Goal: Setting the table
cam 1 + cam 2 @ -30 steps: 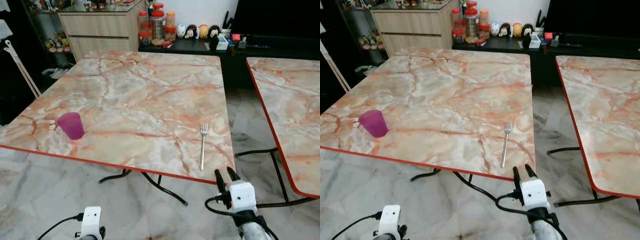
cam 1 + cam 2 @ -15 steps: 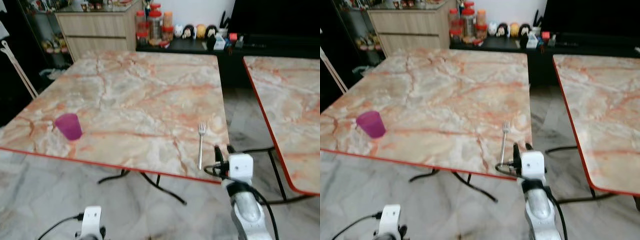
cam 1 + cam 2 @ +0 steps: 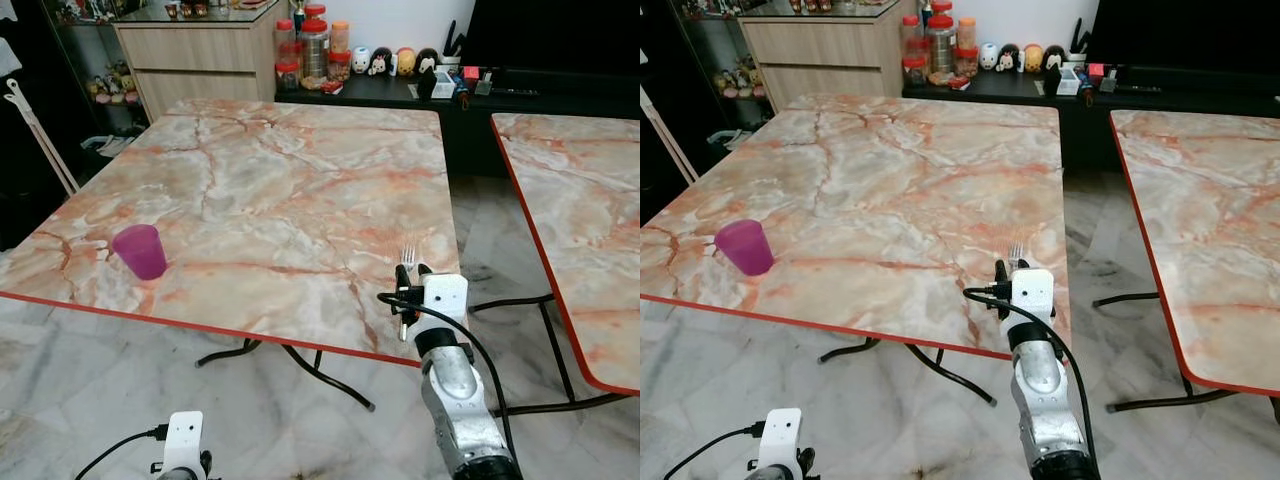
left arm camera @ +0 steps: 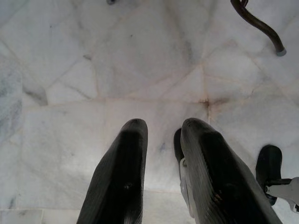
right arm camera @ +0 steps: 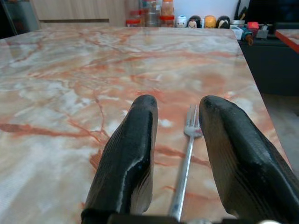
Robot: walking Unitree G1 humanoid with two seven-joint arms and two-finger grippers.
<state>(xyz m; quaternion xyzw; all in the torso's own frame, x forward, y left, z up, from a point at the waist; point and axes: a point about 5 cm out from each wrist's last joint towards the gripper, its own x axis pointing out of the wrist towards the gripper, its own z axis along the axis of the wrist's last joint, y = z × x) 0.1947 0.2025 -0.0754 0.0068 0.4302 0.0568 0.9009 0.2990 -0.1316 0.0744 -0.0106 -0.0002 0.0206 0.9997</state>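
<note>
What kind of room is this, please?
Most likely a dining or living area in a home. Two marble-patterned folding tables stand on a marble floor, a wooden sideboard and a low shelf with jars and small figurines line the wall, and a fork and purple cup are laid out.

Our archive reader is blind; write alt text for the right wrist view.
The right tool is open, its two black fingers straddling a silver metal fork that lies flat on the orange-veined marble table. Jars and small figurines line a dark shelf behind.
</note>
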